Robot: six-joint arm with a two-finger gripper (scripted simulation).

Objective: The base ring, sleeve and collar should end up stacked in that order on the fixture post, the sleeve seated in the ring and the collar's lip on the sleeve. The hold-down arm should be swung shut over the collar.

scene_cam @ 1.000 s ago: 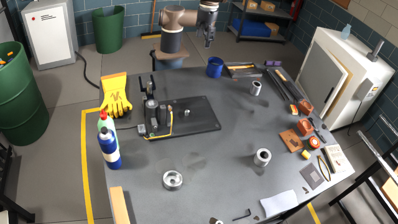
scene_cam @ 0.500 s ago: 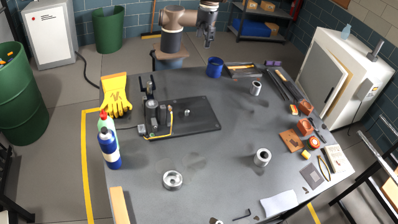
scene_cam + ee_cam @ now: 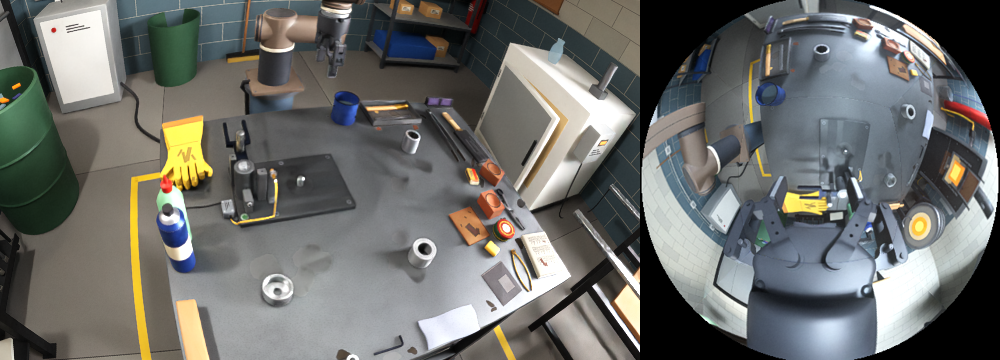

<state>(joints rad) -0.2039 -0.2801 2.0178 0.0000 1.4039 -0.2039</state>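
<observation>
My gripper (image 3: 332, 62) (image 3: 816, 191) hangs high above the far edge of the table, open and holding nothing. The fixture plate (image 3: 295, 187) (image 3: 843, 145) lies left of centre with its bare post (image 3: 300, 180) (image 3: 845, 150) upright. The hold-down arm and clamp (image 3: 245, 182) stand at the plate's left end, swung away from the post. The base ring (image 3: 277, 289) (image 3: 889, 179), wide and shallow, lies near the front edge. A tall metal cylinder (image 3: 410, 141) (image 3: 821, 52) stands at the far right, and a thicker one (image 3: 422, 252) (image 3: 908, 111) at the near right; which is sleeve and which collar I cannot tell.
A blue cup (image 3: 345, 107) (image 3: 769, 94) stands on the far edge below the gripper, beside a tool tray (image 3: 390, 112). Two bottles (image 3: 173, 232) and a yellow glove (image 3: 184, 151) sit along the left edge. Small tools and blocks (image 3: 490, 200) line the right edge.
</observation>
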